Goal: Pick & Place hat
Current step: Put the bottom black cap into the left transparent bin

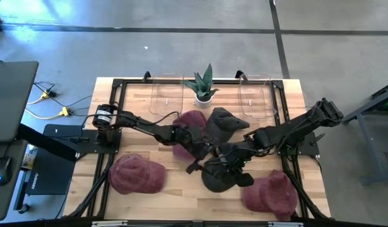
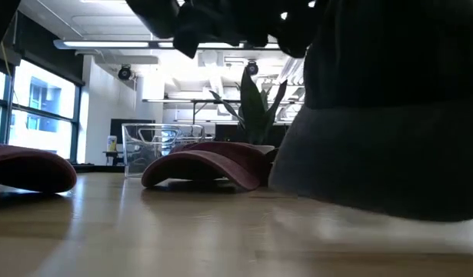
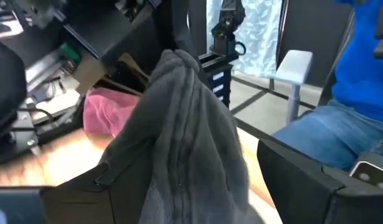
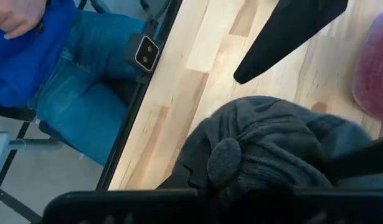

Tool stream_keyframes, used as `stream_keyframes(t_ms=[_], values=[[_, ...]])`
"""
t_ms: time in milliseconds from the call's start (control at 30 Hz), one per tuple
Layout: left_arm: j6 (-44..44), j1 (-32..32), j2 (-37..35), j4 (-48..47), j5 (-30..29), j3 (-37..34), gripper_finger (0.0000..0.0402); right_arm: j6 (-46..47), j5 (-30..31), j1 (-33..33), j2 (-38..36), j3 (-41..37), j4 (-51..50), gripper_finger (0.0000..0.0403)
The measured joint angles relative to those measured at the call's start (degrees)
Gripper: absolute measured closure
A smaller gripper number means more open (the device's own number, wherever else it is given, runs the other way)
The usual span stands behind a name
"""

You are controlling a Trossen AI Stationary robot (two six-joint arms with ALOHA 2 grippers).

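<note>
Dark grey hat (image 1: 220,178) | left gripper (image 1: 203,165) fingers open around its fabric | right gripper (image 1: 230,165) touching it, finger state unclear

grey hat (image 3: 185,149) bunched between left gripper (image 3: 179,199) fingers | pink hat (image 3: 107,112) seen behind on table (image 3: 66,165) | seated person (image 3: 347,106) beyond, possibly holding a phone
</note>
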Motion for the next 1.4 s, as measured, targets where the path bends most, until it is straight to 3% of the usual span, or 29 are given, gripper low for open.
stream_keyframes(t_ms=[200,500,733,800,967,1167,1400], values=[[-1.75,-0.51,-0.02,0.07,-3.24,0.0,0.0122,0.01,-0.26,0.0,0.0,0.0,3.39,0.0394],[-2.18,-0.43,-0.02,-1.07,9.21,0.0,0.0122,0.36,-0.99,0.13,0.0,0.0,4.04,0.0399],[-1.34,-0.38,-1.07,-4.13,11.04,0.0,0.0122,4.36,-2.48,1.63,0.0,0.0,-0.07,0.0391],[-0.1,-0.43,-1.13,-4.04,9.8,0.03,0.0122,4.42,-2.5,2.15,0.0,0.0,-1.1,0.0396],[-0.65,-0.45,-1.07,-0.85,-4.41,0.02,0.0122,-0.23,-1.45,2.73,0.0,0.0,-0.89,0.0397],[-3.6,-0.44,1.96,2.67,-2.8,0.93,0.0122,-5.73,0.56,2.24,0.0,0.0,-1.06,0.0396],[-5.53,-0.49,5.96,-2.76,-1.87,8.03,0.0122,-8.61,-0.05,1.89,-0.18,-0.02,-2.07,0.0395]])
